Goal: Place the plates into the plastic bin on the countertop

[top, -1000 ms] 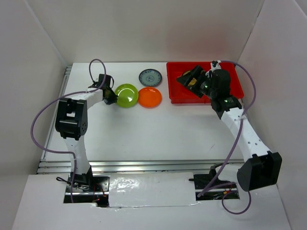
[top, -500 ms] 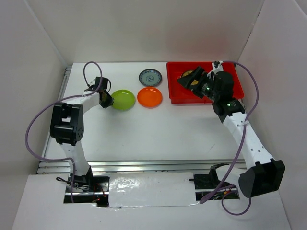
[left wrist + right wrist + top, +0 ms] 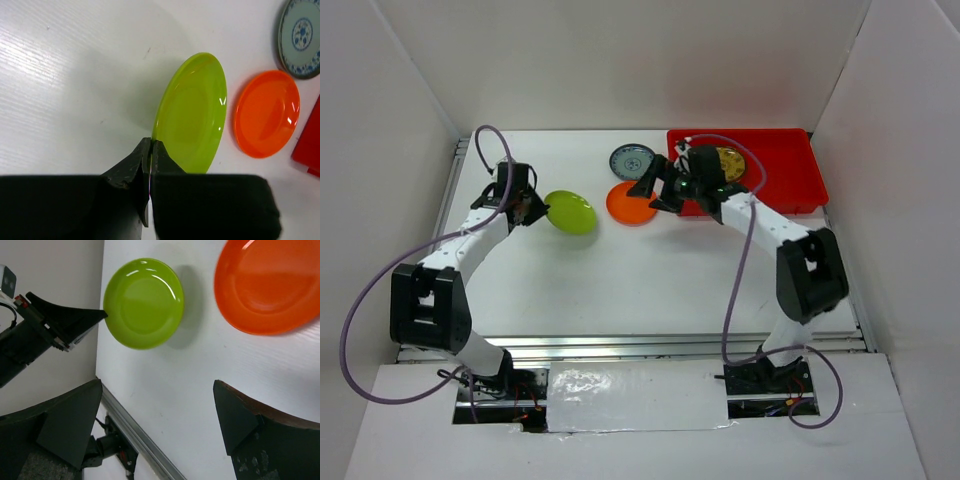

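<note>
Plate (image 3: 732, 158) in bin (image 3: 788, 185) — far right

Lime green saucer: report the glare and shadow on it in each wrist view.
Left wrist view: the glossy lime green round saucer shows small white glints near its right rim and casts a soft grey shadow leftward on the flat white countertop. Right wrist view: glints sit along the saucer's upper rim, its shadow falls to the right.

On the white worktop (image 3: 640, 275), the left claw (image 3: 528, 208) pinches the left rim of a green plate (image 3: 572, 212). The right claw (image 3: 656, 192), spread wide, sits at the right edge of the orange plate (image 3: 628, 204). A patterned plate (image 3: 633, 161) lies nearer the far edge. The red bin (image 3: 785, 175) in the far right corner holds a brown-gold plate (image 3: 730, 162).
</note>
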Motion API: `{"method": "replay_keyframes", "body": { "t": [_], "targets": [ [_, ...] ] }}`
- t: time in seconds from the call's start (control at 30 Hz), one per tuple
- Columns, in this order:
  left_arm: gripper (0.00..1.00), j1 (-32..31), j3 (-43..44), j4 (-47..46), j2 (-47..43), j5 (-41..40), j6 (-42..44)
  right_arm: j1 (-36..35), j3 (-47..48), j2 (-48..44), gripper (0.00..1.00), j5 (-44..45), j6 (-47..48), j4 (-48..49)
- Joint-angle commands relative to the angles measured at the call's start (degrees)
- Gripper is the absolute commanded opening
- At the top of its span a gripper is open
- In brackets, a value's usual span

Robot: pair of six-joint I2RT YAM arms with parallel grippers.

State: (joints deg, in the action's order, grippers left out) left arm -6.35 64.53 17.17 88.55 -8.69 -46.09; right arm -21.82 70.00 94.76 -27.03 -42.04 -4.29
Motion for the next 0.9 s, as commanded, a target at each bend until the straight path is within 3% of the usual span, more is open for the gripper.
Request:
{"method": "replay_keyframes", "body": {
  "t": [0.0,0.07,0.43,0.63,0.7,0.87],
  "targets": [
    [0.00,-0.3,-1.4,-1.4,-3.9,3.4,2.0,-2.5,7.0,6.6,1.00,-4.8,-0.1,6.7],
    [0.00,-0.3,-2.0,-1.4,-5.5,5.2,2.3,-4.1,8.5,10.6,1.00,-7.9,-1.4,8.5],
    [0.00,-0.3,-3.3,-1.0,-14.2,11.2,2.4,-7.5,12.5,18.3,1.00,-7.6,-2.8,9.4],
    [0.00,-0.2,-3.4,-2.0,-15.4,14.9,1.9,-6.6,9.2,20.5,0.99,-13.7,-8.2,19.8],
    [0.00,-0.2,-3.5,-2.1,-15.4,16.1,1.7,-6.1,7.7,21.5,0.92,-16.0,-10.5,26.2],
    [0.00,-0.2,-4.3,-3.1,-16.3,17.8,1.1,-6.1,7.9,22.5,0.63,-15.6,-11.7,27.5]
  ]
}}
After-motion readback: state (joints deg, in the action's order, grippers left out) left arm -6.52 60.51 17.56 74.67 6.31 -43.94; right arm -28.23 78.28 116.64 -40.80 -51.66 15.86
